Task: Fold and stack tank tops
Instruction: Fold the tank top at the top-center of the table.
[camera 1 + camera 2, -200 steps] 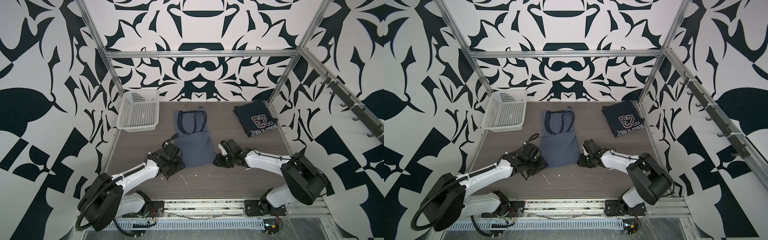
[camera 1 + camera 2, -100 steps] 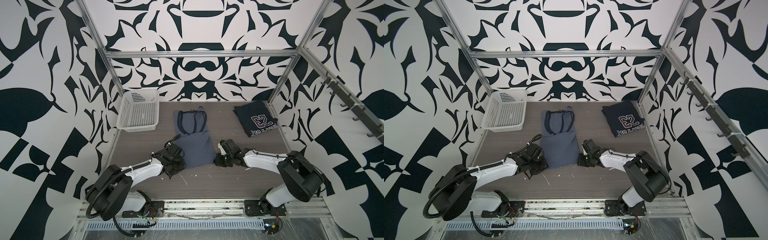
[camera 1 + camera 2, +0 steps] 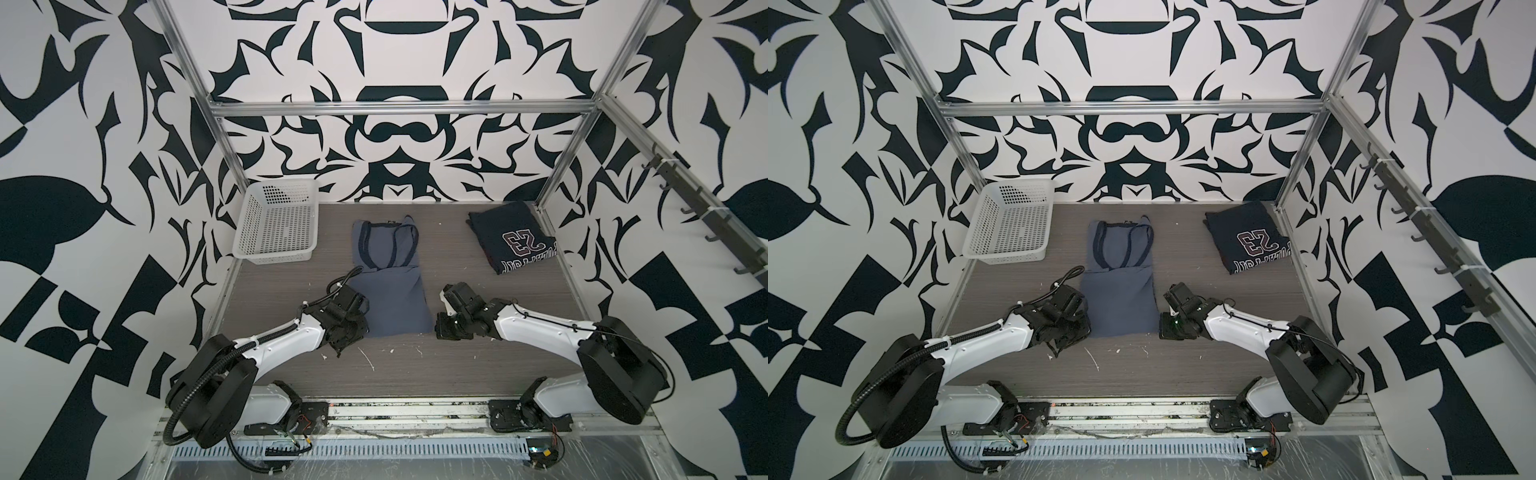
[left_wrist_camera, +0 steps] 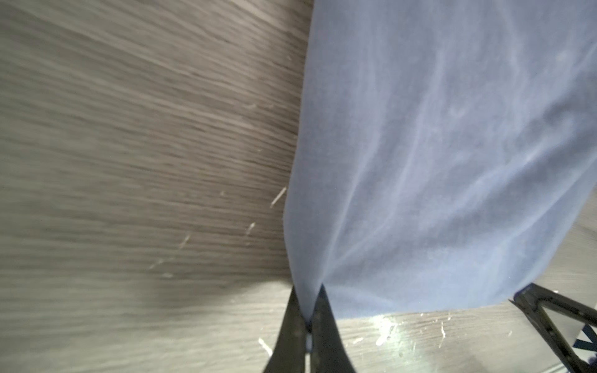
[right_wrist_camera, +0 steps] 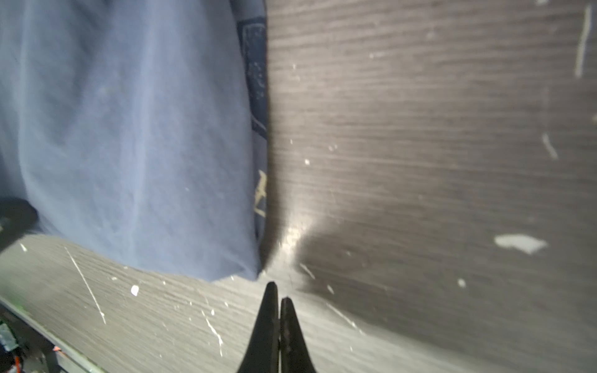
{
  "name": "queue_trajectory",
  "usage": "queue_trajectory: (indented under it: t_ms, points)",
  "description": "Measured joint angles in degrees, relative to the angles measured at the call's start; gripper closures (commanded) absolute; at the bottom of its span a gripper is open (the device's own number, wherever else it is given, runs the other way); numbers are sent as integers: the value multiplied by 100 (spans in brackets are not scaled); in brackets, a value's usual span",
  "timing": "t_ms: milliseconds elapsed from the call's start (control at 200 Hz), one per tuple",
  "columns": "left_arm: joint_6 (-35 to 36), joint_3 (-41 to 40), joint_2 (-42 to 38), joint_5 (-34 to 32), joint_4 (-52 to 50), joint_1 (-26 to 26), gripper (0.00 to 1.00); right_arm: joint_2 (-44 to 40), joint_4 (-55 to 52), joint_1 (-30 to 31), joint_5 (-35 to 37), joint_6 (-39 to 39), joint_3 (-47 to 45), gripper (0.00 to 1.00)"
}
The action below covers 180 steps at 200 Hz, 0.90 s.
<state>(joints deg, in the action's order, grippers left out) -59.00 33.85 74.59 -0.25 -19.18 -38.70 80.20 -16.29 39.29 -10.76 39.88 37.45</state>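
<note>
While the left gripper (image 4: 307, 311) bites its hem corner, the right gripper (image 5: 279, 298) sits shut on nothing beside the cloth.

A white basket (image 3: 276, 224) stands at the far left of the table (image 3: 478, 274). Next to the right, the left gripper's jaws are clamped tight on the near-left hem corner of the grey-blue tank top (image 3: 390, 291), which lies flat down the middle, straps away from the robot. Its near-right corner is free: the right gripper's jaws are pressed together, empty, tips on bare wood just short of the cloth. The navy tank top (image 3: 513, 239) lies folded in the far right corner. For a square fold, the right gripper should probably reopen, slide onto that corner and pinch every layer. Both arms could then lift level and carry the hem toward the straps together. A one-sided lift would likely skew the top.
</note>
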Motion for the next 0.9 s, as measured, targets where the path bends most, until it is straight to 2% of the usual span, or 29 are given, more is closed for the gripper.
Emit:
queue_trajectory:
  t_ms: [40,145,190,360,540,685,735,755,820,900]
  points:
    - [7,2,-20,2,-17,0,96,-22,-31,52,20,2,0,100]
    - [11,4,-33,4,-37,0,93,-24,-2,114,-17,28,0,77]
    - [9,4,-33,4,-37,0,93,-24,96,120,-92,125,-17,70]
    - [7,4,2,17,-22,0,93,42,527,153,-238,227,-122,65]
    - [2,4,133,44,13,0,93,374,861,157,-269,269,-129,66]
    - [2,4,177,70,39,0,93,542,1213,162,-299,319,-122,71]
    - [2,4,203,90,55,0,93,605,1298,164,-302,330,-105,76]
    - [2,4,214,98,57,0,93,627,1320,166,-306,332,-94,83]
    - [2,4,232,129,68,0,93,713,1357,168,-286,328,-57,93]
    - [2,4,232,149,72,0,93,761,1298,188,-240,345,-20,100]
